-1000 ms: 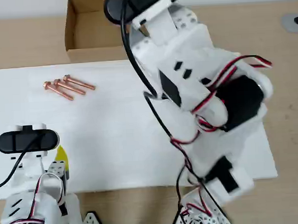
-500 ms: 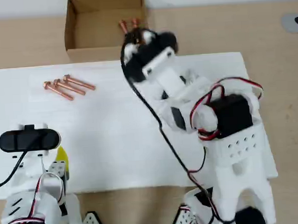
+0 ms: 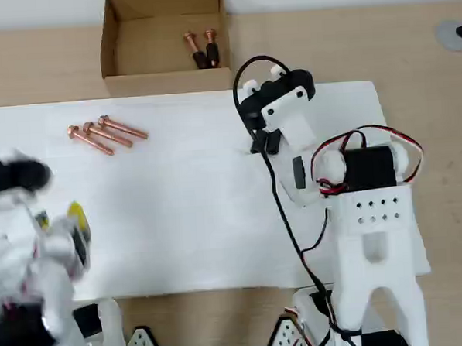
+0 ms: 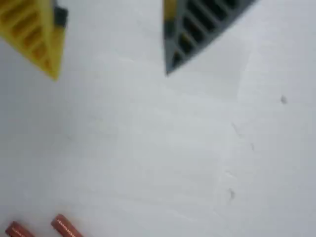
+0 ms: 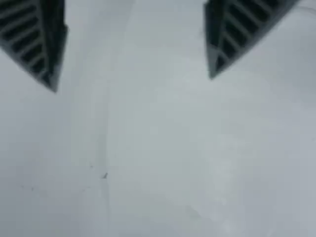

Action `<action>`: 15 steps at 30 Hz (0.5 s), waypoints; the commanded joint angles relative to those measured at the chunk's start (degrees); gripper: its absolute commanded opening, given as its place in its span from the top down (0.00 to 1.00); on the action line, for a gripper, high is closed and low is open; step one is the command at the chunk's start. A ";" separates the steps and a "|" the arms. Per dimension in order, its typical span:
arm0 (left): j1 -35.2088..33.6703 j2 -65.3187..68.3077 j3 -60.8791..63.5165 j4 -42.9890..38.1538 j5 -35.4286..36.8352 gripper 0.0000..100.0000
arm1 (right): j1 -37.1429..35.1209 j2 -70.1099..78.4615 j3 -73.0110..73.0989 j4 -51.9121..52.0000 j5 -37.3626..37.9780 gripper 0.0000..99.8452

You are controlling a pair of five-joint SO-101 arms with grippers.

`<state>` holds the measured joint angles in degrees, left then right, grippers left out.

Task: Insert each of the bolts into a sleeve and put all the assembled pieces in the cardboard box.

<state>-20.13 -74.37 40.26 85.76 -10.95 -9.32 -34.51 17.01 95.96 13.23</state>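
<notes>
High view, loose bolts: three copper bolts (image 3: 105,133) lie side by side, touching, on the white sheet (image 3: 187,222), just in front of the cardboard box (image 3: 164,83).
Cardboard box: two finished pieces (image 3: 201,49), each a bolt with a dark sleeve on its end, lie together inside near the right wall.
Step in hand: by my reading, fetching the next bolt, since three are not yet sleeved or boxed.
Left gripper (image 4: 109,74): spread wide with nothing between its yellow finger and its dark finger; it hangs over bare sheet, and two bolt ends show at the edge of the left wrist view.
Right gripper (image 5: 132,83): spread wide and empty, with plain sheet under it.
How to do it well: take the outermost bolt of the three so the fingers do not drag its neighbours along; come down with the fingers across the shank, not along it; grip near the middle so the threaded end stays free for a sleeve.
Risk: the bolts are round and touch one another, so a nudge may roll them apart.
Left arm (image 3: 26,253) pose: low at the near left edge of the sheet, with its gripper well short of the bolts.
Right arm (image 3: 364,205) pose: stretched forward from its base over the right part of the sheet, its wrist near the far edge and not over the box.
</notes>
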 commanded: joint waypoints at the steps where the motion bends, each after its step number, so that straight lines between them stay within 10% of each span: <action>1: -0.88 21.67 -13.19 -2.90 7.12 0.85 | 1.01 0.31 0.75 -2.20 0.62 0.76; 15: 0.18 76.18 -55.38 -2.73 31.74 0.84 | 0.84 0.57 7.16 -8.53 0.62 0.76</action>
<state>-20.22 -6.07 -7.82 82.68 17.63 -9.32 -34.07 24.04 88.57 13.23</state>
